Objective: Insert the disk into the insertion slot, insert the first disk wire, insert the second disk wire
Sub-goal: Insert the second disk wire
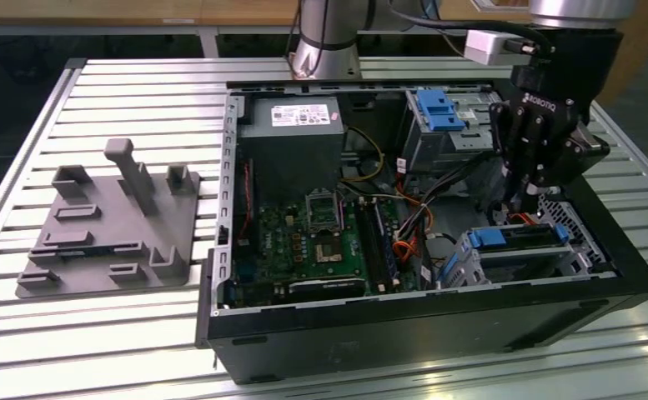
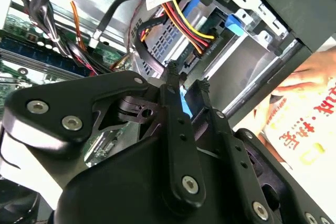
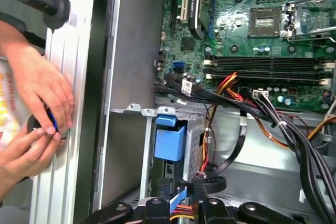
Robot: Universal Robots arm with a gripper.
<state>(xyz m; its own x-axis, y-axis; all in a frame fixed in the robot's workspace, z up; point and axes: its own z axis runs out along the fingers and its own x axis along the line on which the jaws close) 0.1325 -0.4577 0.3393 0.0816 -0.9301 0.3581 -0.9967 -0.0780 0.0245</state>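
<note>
Slatted metal counter (image 1: 134,333) carries an open black computer case (image 1: 413,333), and the insertion slot (image 1: 574,223) sits inside it against the nearest wall, at the corner on the exterior view's right. The disk (image 1: 490,239) lies in that slot, and in the first wrist view its blue caddy handle (image 3: 170,142) stands between the slot's silver walls (image 3: 144,156), so the first step looks done. Just above the slot hangs the gripper (image 1: 519,208). In both wrist views its fingers (image 2: 176,129) are part open, with something thin and blue in view between them, which I take for one of the disk wires. A red, yellow and black wire bundle (image 2: 184,22) crosses close beside the slot. To seat the plug well, it should be held square to the disk's socket and pushed straight along the socket's line with little force, since a flat plug gripped near its end will twist or bend if it meets the edge at an angle; the loose bundle should stay out from under it. Beyond the slot lie the motherboard (image 1: 313,242), then a taller cage with a blue latch (image 1: 446,125) and the power supply (image 1: 301,142). A person's hands (image 3: 37,93) rest on the counter outside the case wall nearest the slot.
</note>
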